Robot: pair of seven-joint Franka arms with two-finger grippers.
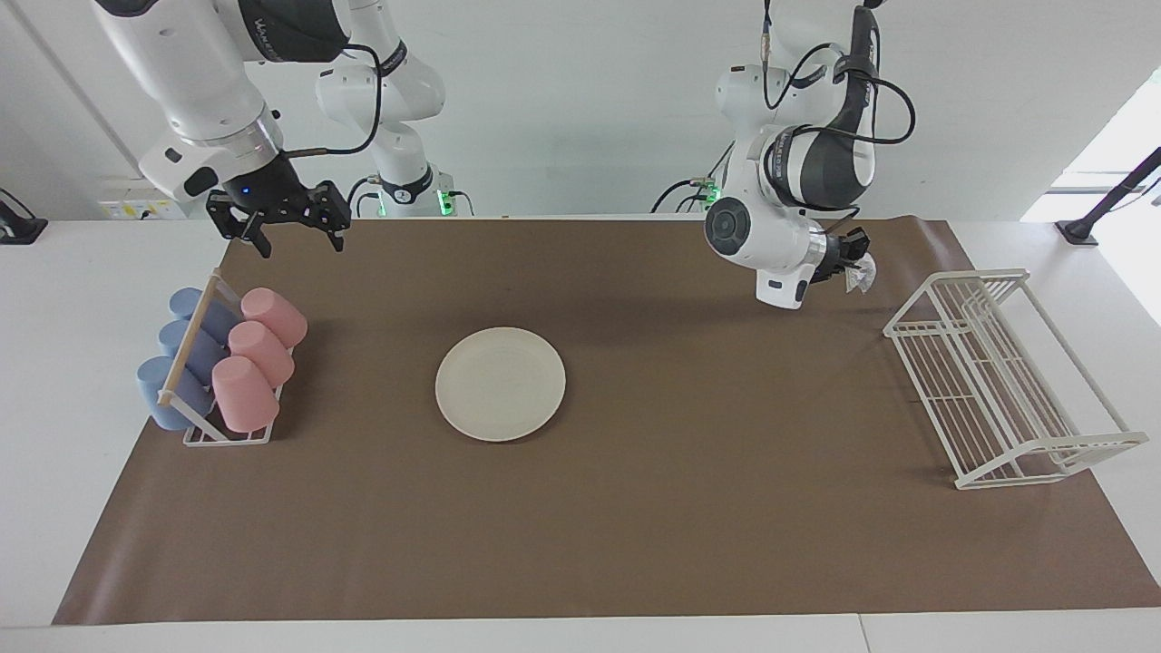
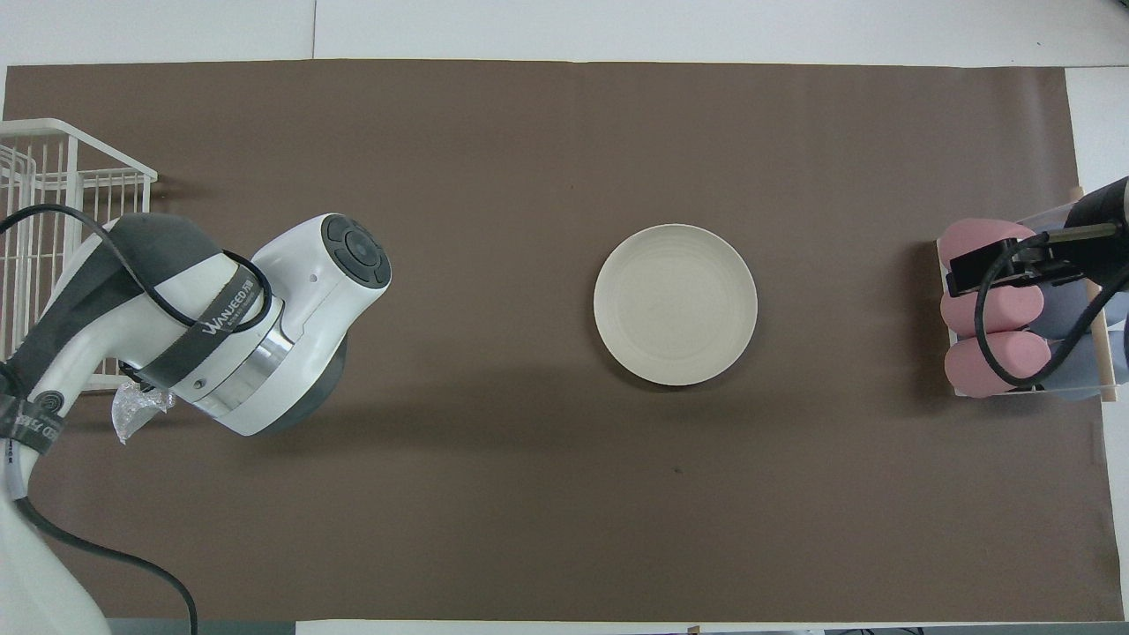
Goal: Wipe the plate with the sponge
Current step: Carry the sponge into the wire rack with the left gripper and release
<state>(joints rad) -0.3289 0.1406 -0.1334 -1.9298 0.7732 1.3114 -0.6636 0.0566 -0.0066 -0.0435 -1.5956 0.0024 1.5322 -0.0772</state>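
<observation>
The round cream-white plate [image 1: 500, 384] lies flat in the middle of the brown mat and also shows in the overhead view [image 2: 675, 304]. My left gripper [image 1: 848, 263] is shut on the silvery crinkled sponge [image 1: 860, 274] and holds it up in the air over the mat beside the wire rack, toward the left arm's end of the table, well away from the plate. In the overhead view the arm hides this gripper and only the sponge [image 2: 137, 414] sticks out. My right gripper [image 1: 299, 236] is open and empty, up in the air over the cup rack.
A rack of pink and blue cups [image 1: 227, 363] lying on their sides stands at the right arm's end, also in the overhead view [image 2: 997, 309]. A white wire dish rack [image 1: 998, 381] stands at the left arm's end, also in the overhead view [image 2: 44, 220].
</observation>
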